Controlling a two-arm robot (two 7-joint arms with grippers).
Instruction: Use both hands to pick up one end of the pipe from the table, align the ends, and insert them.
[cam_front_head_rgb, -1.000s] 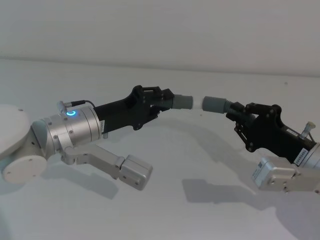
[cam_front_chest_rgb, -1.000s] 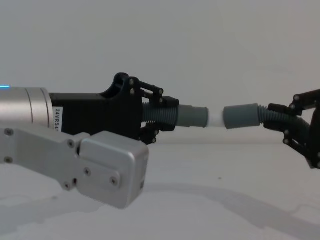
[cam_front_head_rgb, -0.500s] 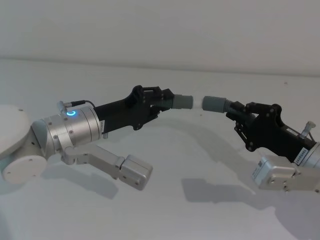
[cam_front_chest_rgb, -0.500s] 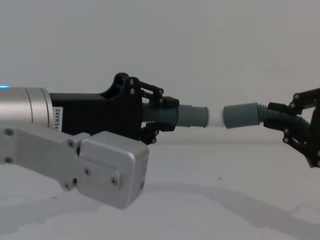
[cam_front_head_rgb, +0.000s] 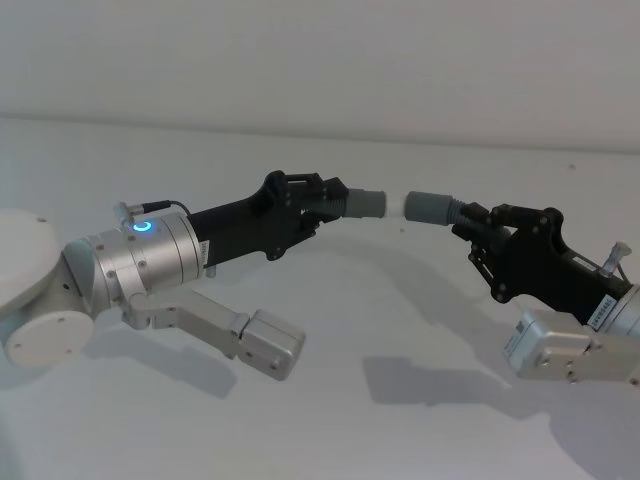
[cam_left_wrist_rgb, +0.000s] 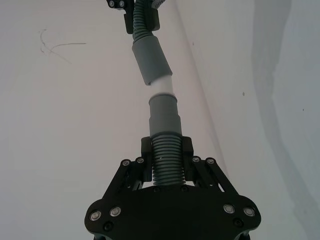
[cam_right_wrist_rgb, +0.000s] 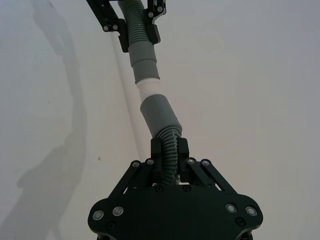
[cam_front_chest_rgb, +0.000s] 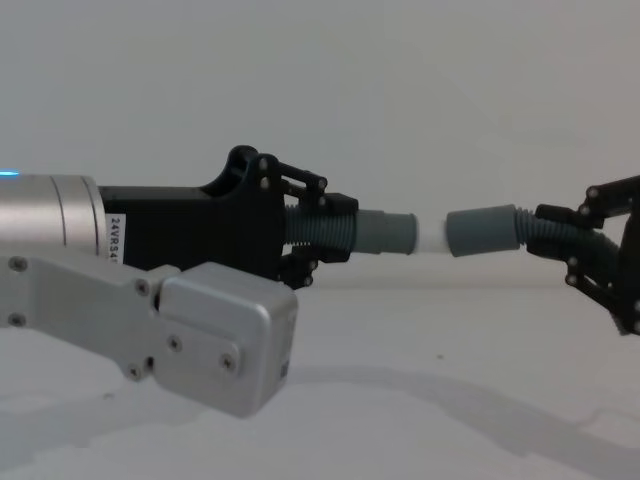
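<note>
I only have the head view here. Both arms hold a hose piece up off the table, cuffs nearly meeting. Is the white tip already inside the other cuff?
Observer: From the left wrist view, the white tip bridges both cuffs with a band exposed, so it is not fully seated.
Operator: Are the pieces in line?
Observer: The right piece's cuff is angled against the left piece's cuff.
Operator: Same height?
Observer: In the chest view, both cuffs look level.
</note>
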